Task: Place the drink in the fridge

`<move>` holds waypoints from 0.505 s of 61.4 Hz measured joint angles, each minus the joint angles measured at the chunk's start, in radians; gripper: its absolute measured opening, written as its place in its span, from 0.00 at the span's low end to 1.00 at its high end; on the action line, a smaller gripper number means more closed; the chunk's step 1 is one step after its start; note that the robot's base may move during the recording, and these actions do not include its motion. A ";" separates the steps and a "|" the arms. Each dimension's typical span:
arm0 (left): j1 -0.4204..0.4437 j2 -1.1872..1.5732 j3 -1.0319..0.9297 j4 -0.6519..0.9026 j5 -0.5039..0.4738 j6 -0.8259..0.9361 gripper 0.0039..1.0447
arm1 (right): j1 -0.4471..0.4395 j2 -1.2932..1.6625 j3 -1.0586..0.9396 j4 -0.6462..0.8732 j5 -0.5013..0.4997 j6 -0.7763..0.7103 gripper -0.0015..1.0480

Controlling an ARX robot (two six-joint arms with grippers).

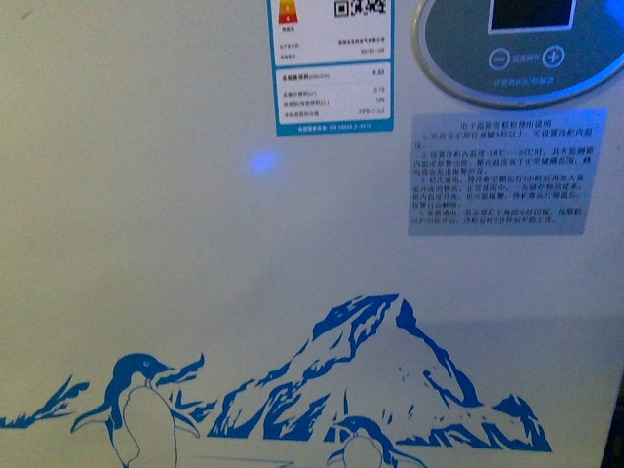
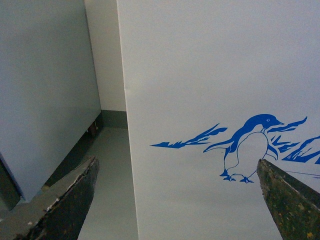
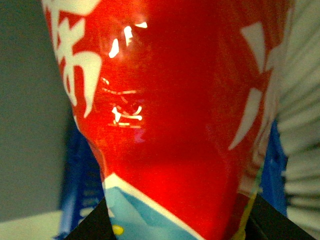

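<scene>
The right hand (image 3: 180,222) is clamped on the red drink (image 3: 170,110); the left hand (image 2: 177,170) is apart and empty. The fridge (image 1: 146,244) stands close in front, its top unseen. I judge the empty hand should rise and open it first.

The gripped drink (image 3: 165,115) is red; fridge (image 1: 146,244) white, penguin-printed.

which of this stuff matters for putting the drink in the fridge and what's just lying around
For the job:
red-labelled drink, held in the right hand
white fridge with the penguin picture
left hand, open and empty

Just there:
grey cabinet beside the fridge
blue crate behind the drink
</scene>
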 joint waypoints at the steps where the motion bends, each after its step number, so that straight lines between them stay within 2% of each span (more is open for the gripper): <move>1: 0.000 0.000 0.000 0.000 0.000 0.000 0.92 | -0.001 -0.030 0.001 -0.010 -0.012 0.000 0.38; 6: 0.000 0.000 0.000 0.000 0.000 0.000 0.92 | -0.015 -0.237 0.013 -0.072 -0.087 0.000 0.38; 19: 0.000 0.000 0.000 0.000 0.000 0.000 0.92 | -0.048 -0.555 0.029 -0.164 -0.193 0.029 0.38; 22: 0.000 0.000 0.000 0.000 0.000 0.000 0.92 | -0.053 -0.645 0.028 -0.212 -0.243 0.061 0.38; 28: 0.000 0.000 0.000 0.000 0.000 0.000 0.92 | -0.036 -0.784 0.019 -0.285 -0.261 0.103 0.38; 31: 0.000 0.000 0.000 0.000 0.000 0.000 0.92 | -0.006 -0.860 0.006 -0.316 -0.235 0.115 0.38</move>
